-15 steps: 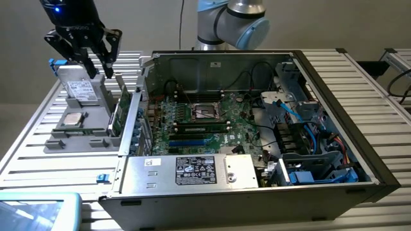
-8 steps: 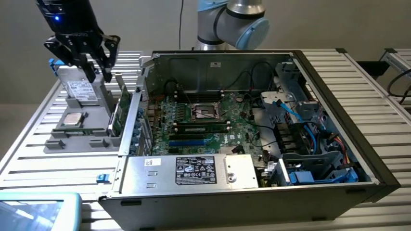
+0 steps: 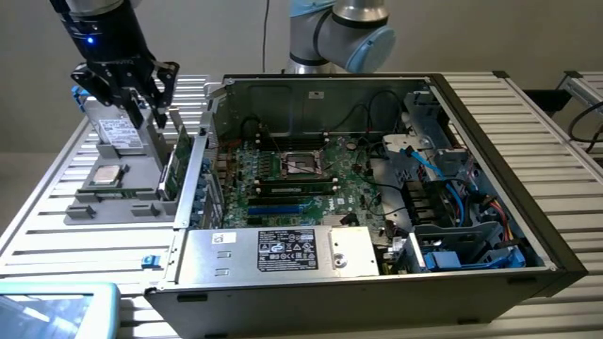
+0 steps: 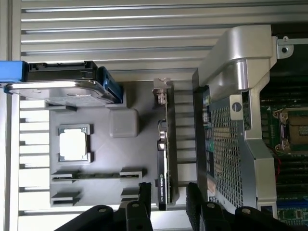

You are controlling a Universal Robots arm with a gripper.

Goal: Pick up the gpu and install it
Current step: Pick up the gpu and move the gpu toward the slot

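Ribbed aluminium slats form the table [image 3: 56, 233], their long parallel grooves running across the whole surface. Nearest in the exterior view, a pale teal-rimmed panel [image 3: 52, 311] sits at the table's corner. Behind it lies the open computer case [image 3: 556, 247], a black sheet-metal box. A boxy grey power supply [image 3: 282, 251] with a black printed label sits along its near side. Deeper inside lies the green motherboard [image 3: 301, 183], crowded with slots, dark cables and a square metal-framed socket [image 3: 303, 164].

To the exterior view's left of the case rests a matte grey parts holder [image 3: 113, 208], moulded with shallow pockets and slots. A square silver processor chip [image 3: 109, 174] lies flat in one pocket. A hard drive [image 3: 121, 134] with a white label stands propped at the holder's far end.

The gpu [image 3: 176, 162] stands on its long edge in a slot of the holder, just beside the case wall. It is a thin flat card, green on one face. In the wrist view the gpu [image 4: 165, 144] shows edge-on, a dark narrow strip with a bright metal bracket at one end.

The gripper [image 3: 151, 116] hangs over the holder's far part, black and angular. Its jaws are spread and hold nothing. In the wrist view the gripper [image 4: 168, 192] straddles the card's end, a gap showing on each side. Farthest back rises the arm's grey and pale blue joint [image 3: 339, 35].
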